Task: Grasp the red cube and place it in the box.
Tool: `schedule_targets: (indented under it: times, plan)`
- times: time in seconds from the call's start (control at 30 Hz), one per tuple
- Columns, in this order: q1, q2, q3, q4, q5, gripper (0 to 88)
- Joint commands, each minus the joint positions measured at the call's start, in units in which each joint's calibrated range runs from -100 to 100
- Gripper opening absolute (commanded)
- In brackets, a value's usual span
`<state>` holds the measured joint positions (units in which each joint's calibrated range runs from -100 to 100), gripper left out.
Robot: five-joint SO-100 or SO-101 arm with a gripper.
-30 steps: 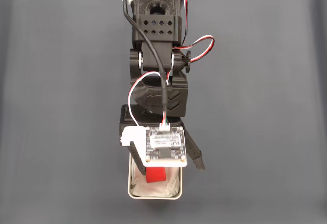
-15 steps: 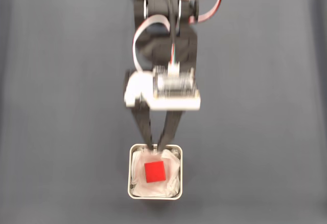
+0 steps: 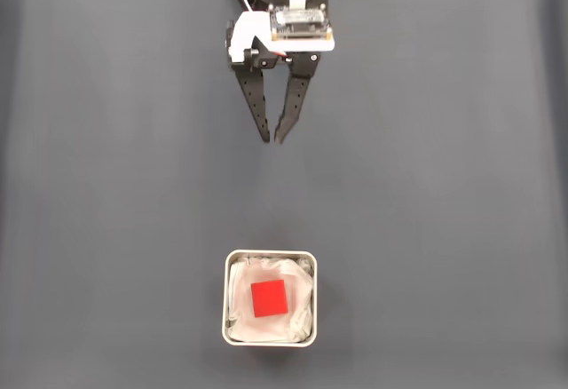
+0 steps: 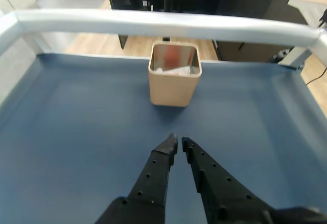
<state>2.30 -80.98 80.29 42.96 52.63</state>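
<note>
Red stands out against white paper: the red cube (image 3: 269, 298) lies flat in the middle of the box (image 3: 229, 318), on the wrinkled lining, at the near edge of the fixed view. In the wrist view the same tin (image 4: 173, 88) stands far ahead on the dark worktop (image 3: 444, 185), and only a reddish tint shows inside it. The cube is clear of the arm, and nothing touches it or the box.

Farther off in the fixed view, well apart from the box, the gripper (image 3: 272, 139) hangs over bare worktop. Its 2 fingers (image 4: 153, 175) are nearly closed, the tips just short of meeting, and nothing is held between them.

By my judgement the placing step is done, since the cube sits fully inside the rim. What remains calls for no grasp, at most bringing the arm to rest near its base at the far edge.

A small circuit board (image 3: 300, 20) rides on top of the gripper; any print on it is too small to read. No brand or label is legible elsewhere.
</note>
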Motion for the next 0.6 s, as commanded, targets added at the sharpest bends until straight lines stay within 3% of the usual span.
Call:
schedule_targets:
  times: [0.0,0.3,0.57]
  plan:
    - [-0.3,-10.5,10.2,5.6,-0.3,0.0]
    - [-2.4,-18.8,19.4,30.3,-3.1,0.0]
    - [-0.6,-18.8,19.4,32.9,-3.1,0.0]
